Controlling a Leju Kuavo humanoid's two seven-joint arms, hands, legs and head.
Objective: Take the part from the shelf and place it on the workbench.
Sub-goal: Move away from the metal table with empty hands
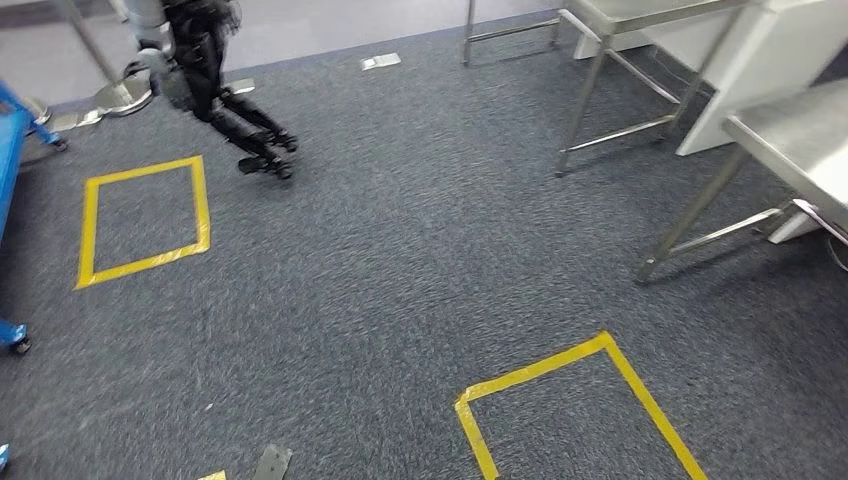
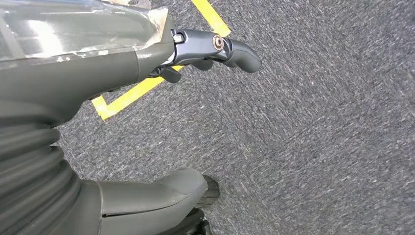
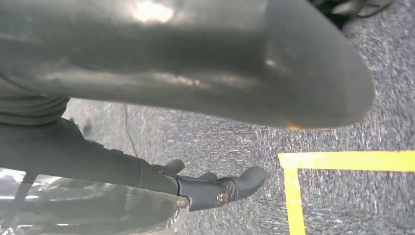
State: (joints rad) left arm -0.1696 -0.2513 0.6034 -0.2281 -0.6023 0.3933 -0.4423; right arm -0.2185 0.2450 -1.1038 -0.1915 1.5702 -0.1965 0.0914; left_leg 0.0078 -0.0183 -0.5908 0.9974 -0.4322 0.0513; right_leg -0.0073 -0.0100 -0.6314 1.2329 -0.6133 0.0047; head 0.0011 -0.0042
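Observation:
A steel workbench (image 1: 800, 130) stands at the right in the head view, and a second steel bench (image 1: 640, 12) stands behind it. The edge of a blue shelf unit (image 1: 8, 140) shows at the far left. My left hand (image 2: 98, 73) hangs over the grey carpet with its dark fingers (image 2: 220, 46) straight and its thumb (image 2: 161, 193) apart from them; only carpet lies between. My right hand (image 3: 122, 166) hangs the same way, fingers (image 3: 220, 188) extended, thumb (image 3: 244, 63) well apart, nothing in its grasp. A clear glossy film lies along the back of each hand.
Two yellow tape squares mark the carpet, one at the left (image 1: 145, 215) and one near me at the lower right (image 1: 570, 400). Another dark-legged robot (image 1: 210, 70) stands at the upper left. Bench legs (image 1: 690, 220) reach down to the floor on the right.

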